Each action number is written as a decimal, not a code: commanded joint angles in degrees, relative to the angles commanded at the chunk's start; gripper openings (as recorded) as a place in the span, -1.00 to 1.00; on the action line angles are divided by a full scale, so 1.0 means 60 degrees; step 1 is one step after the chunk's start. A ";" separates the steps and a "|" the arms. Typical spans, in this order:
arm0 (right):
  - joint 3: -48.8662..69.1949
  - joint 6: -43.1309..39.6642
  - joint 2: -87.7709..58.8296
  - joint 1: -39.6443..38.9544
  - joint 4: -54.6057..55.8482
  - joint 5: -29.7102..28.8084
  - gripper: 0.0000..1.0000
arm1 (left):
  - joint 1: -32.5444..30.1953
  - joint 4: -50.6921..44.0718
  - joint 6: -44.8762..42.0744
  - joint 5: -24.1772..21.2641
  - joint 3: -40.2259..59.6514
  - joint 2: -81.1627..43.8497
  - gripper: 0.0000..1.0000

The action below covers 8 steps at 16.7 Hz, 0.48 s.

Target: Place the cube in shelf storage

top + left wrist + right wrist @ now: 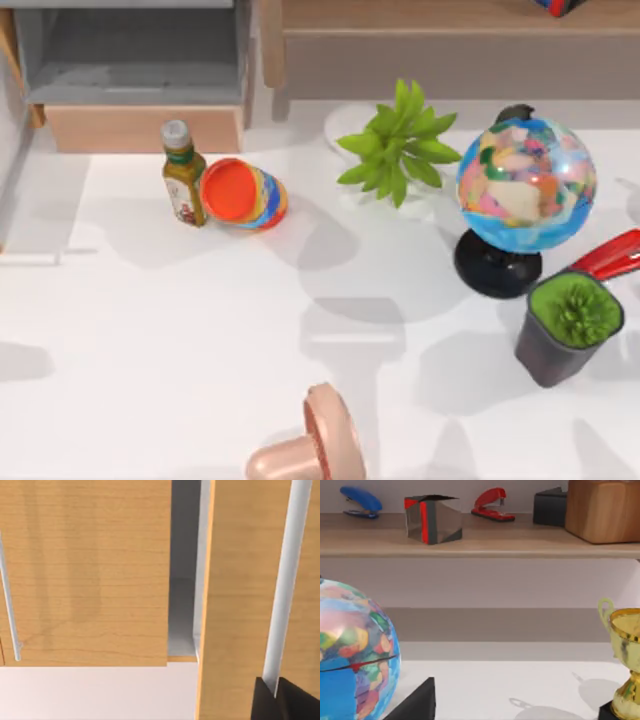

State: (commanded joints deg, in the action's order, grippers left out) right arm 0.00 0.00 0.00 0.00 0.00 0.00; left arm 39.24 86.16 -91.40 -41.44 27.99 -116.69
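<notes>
cube | rests on our shelf, beside the red stapler | hand state: cannot tell, either arm

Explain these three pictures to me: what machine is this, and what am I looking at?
It is a two-armed robot at a table. One picture looks down from above: the table holds a bottle, a plant, a globe and other bits. The other two come from cameras on the arms' wrists. The left one faces wooden cabinet panels. The right one looks past the globe at a shelf, where a cube sits between a blue stapler and a red one. Whether anything is held, I cannot tell.
</notes>
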 joint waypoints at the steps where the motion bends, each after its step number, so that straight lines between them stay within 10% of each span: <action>1: 0.0000 0.0000 0.0000 0.0000 0.0000 0.0000 1.00 | 0.0000 0.0000 0.0000 0.0000 0.0000 0.0000 -0.55; 8: 0.0000 0.0000 0.0000 0.0000 0.0000 0.0000 1.00 | 0.0000 0.0000 0.0000 0.0000 0.0000 0.0000 0.51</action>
State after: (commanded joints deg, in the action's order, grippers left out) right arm 0.00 0.00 0.00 0.00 0.00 0.00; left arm 39.24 86.16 -91.40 -41.44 27.99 -116.69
